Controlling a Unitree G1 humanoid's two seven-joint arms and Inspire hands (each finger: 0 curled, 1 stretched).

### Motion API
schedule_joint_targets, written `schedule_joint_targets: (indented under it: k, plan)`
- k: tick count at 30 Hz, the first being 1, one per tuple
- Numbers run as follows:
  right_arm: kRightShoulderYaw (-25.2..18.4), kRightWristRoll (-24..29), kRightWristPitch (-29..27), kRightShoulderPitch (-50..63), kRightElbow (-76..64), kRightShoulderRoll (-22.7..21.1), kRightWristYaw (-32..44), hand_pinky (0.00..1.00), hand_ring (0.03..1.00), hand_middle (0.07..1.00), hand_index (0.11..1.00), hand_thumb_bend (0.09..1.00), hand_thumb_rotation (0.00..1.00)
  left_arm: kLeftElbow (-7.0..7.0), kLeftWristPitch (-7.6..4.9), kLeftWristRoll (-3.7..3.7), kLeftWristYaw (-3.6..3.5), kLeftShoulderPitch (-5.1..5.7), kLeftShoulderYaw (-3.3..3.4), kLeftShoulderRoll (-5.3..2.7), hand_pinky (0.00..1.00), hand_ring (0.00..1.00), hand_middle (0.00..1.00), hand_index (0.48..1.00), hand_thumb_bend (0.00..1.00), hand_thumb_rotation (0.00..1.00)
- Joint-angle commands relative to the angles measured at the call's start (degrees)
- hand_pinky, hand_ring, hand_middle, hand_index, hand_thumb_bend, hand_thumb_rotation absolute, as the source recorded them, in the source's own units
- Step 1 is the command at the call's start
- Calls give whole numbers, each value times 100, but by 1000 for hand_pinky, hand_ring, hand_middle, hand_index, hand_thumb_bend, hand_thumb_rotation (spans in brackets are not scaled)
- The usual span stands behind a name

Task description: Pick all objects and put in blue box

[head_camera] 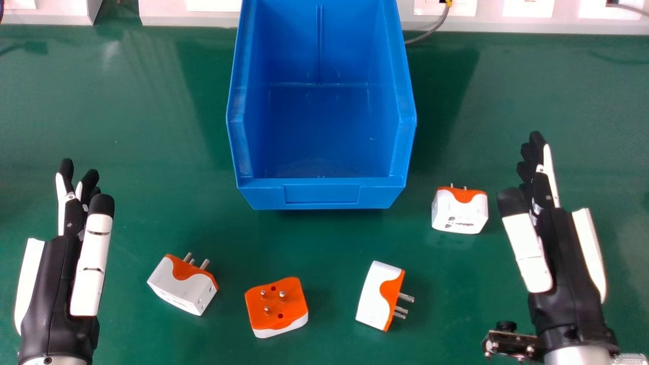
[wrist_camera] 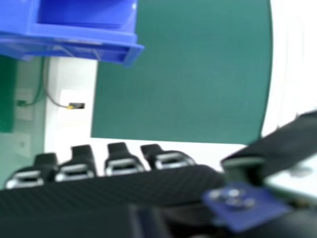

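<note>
- One green table [head_camera: 147, 126] carries all the work; its smooth surface could let a badly pressed piece skate away.
- The blue box [head_camera: 322, 195], upper middle of the head view, has a raised front wall; a load brought in too low would probably knock that wall, shoving the box or losing the piece.
- The right hand [head_camera: 557, 248], at the right of the head view, is wide, fingers straight, holding nothing; swinging inward carelessly, it could sweep away the adapter beside it.
- The left hand [head_camera: 61, 268], lower left, is also wide and unladen; should both hands go for the middle pieces together, they might collide.
- The white-and-orange adapter [head_camera: 459, 218], right of centre and near the box, could be nudged against the box by an overlong reach.
- The tilted adapter [head_camera: 180, 289], lower left of centre, might twist if pinched off-centre.
- The sideways adapter [head_camera: 375, 296], lower right of centre, could roll if its pins [head_camera: 403, 304] are caught first.
- The pins-up adapter [head_camera: 276, 309], lower middle, has short prongs that would give a poor hold.
</note>
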Motion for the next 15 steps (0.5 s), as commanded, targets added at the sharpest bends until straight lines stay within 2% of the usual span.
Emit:
schedule_joint_targets:
  k: [1,5,8,9,11,15]
  plan:
    - [-31,7,-110,-85,-85,-36,-16,991,1000,1000,1000,690,1000,-144,-38,14,45,15,7,38,1000,1000,1000,1000,587,1000]
    - [-16,-39,-88,-93,-95,-30,-31,987,1000,1000,1000,705,1000,-165,-14,-1,46,15,18,39,1000,1000,1000,1000,589,1000]
    - [-14,-55,-83,-89,-98,-20,-38,979,1000,1000,1000,703,1000,-127,-58,-32,5,2,25,61,1000,1000,1000,1000,583,1000]
    - [-11,-45,-63,-82,-115,-13,-33,981,1000,1000,1000,701,1000,-119,-75,-28,13,0,30,58,1000,1000,1000,1000,582,1000]
    - [-11,-63,-81,-83,-112,-20,-36,979,1000,1000,1000,692,1000,-150,-41,-48,-4,10,25,65,1000,1000,1000,1000,579,1000]
    - [-33,-165,-167,-106,-53,-29,-122,963,1000,1000,1000,654,1000,-145,-49,-70,-16,16,32,64,1000,1000,1000,1000,575,1000]
